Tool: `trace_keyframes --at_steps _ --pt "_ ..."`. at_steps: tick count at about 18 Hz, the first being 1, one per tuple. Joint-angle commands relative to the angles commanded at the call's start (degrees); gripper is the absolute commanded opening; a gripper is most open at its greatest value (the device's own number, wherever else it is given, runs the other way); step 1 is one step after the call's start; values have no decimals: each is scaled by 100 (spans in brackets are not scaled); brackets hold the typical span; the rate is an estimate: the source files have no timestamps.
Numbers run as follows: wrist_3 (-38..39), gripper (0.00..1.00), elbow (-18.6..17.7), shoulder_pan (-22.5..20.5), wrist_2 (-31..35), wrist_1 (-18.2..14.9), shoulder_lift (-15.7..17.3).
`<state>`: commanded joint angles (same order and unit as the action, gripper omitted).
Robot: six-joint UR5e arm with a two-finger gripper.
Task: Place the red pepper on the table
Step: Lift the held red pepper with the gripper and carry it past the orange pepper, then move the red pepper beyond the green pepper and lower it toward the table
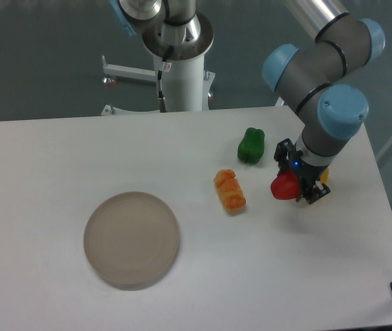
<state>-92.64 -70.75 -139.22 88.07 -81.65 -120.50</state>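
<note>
Only one view here, a fixed camera looking down on the table (58, 152), white with rounded corners.

Near the right edge, about halfway along it: the gripper (296, 189), clenched around the red pepper (285, 186). Pepper sitting between the dark fingers (314, 194), low over the white surface; cannot tell if touching the top or just above it. A small blue light seen on the gripper body. Behind the fingers, a bit of yellow (324, 176), mostly hidden, too little visible to name.

Toward the far edge from the gripper, right of the centre: a green pepper (251, 145), resting on the tabletop, apart from the red one. Nearer the centre, just left of the gripper: an orange-brown ridged bread roll, lying on its side, not touching the green pepper or the red one.

In the left half, closer to the near edge: a round beige-grey plate (131, 239), flat on the table. Nothing lying in it; all peppers well apart from it, on the right side.

Above the right part of the table: the arm (326, 76), grey with light blue joint caps, reaching down to the gripper. Beyond the far edge, near its middle: a white column (182, 79) with a metal ring on top.
</note>
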Motion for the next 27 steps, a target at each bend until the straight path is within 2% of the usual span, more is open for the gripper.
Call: trace_keyframes --at_steps 7,9,11,14,16,19,22,24,27 --pt "70 8 70 131 -9 -17 9" --pt "158 7 -70 386 -9 -18 87" --pt "210 7 -254 544 -17 -79 306" --pt "360 6 -982 808 -184 -35 755" --pt "797 6 -1448 1071 -237 17 1009" --pt "1344 6 -1862 1432 -211 53 1160" --pt "1292 8 -2591 1582 -167 61 1476" --pt "1301 11 -2864 1591 -167 149 1538" --pt "1354 16 -3085 1722 -167 544 1468"
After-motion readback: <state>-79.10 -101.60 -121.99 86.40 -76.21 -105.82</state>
